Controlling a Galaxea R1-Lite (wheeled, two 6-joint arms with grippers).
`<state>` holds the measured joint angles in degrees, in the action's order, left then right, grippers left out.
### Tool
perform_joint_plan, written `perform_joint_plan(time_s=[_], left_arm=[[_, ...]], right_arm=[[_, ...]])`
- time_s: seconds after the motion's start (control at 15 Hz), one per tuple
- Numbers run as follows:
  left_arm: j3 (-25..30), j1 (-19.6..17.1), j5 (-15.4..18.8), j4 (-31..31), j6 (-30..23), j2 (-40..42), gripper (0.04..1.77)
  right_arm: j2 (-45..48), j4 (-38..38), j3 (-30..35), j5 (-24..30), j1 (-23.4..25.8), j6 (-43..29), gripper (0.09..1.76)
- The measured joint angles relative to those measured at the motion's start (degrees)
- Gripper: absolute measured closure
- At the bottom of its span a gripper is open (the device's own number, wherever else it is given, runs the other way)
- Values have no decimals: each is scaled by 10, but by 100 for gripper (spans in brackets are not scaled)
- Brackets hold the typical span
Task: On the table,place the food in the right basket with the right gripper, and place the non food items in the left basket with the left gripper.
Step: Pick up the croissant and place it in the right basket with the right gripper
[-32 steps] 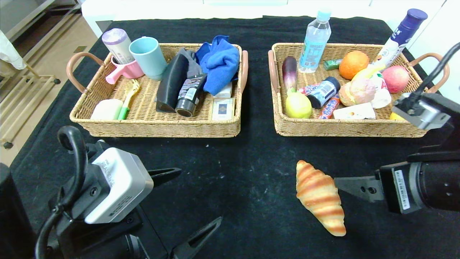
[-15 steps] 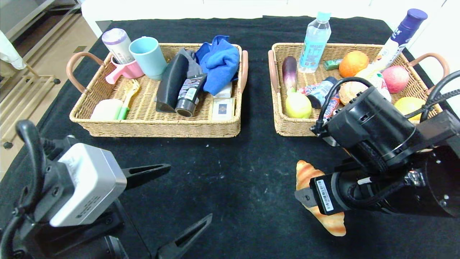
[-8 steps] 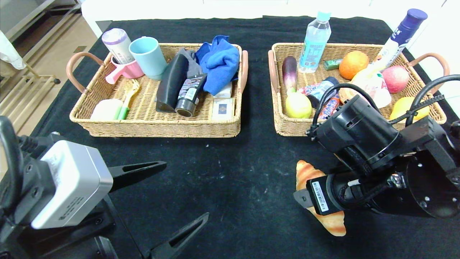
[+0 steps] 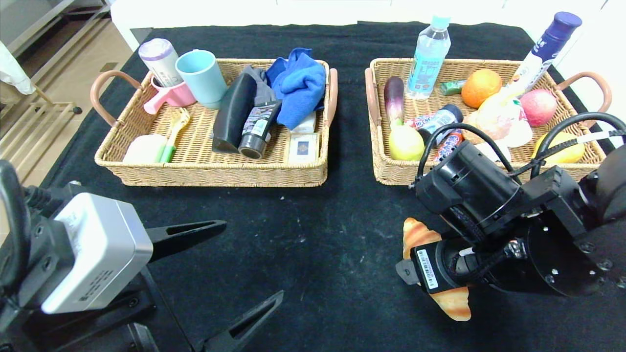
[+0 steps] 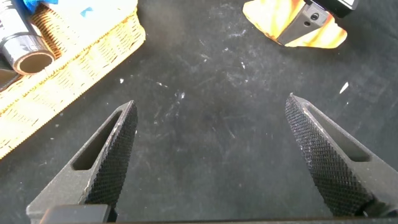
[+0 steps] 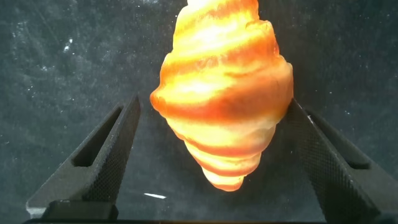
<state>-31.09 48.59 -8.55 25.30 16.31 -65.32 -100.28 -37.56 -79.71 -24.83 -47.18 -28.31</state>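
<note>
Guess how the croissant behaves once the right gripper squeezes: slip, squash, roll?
The croissant looks glossy, so it may slip. Its tapered ends could let it pivot, though the right gripper straddles its widest part, fingers open. It lies flat on the table, so rolling seems unlikely.

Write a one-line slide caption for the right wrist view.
Open right gripper straddles the striped croissant on the black table.

Pale tan floor (image 4: pixel 58 63) at the left, white metal rack (image 4: pixel 24 142) (low rails), white surface (image 4: pixel 313 10) behind
</note>
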Motion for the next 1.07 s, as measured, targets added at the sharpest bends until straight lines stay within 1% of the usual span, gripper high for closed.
perform_joint_plan(time_s=[0.87, 1.0, 1.07], left_arm=[[4, -3, -1, 1, -2, -8, 9], [4, -3, -1, 1, -2, -8, 9], [4, -3, -1, 1, -2, -8, 9]], right_arm=[[-11, 9, 5, 1, 3, 0, 14], [-11, 9, 6, 1, 2, 0, 50], [-11, 9, 6, 1, 2, 1, 62]])
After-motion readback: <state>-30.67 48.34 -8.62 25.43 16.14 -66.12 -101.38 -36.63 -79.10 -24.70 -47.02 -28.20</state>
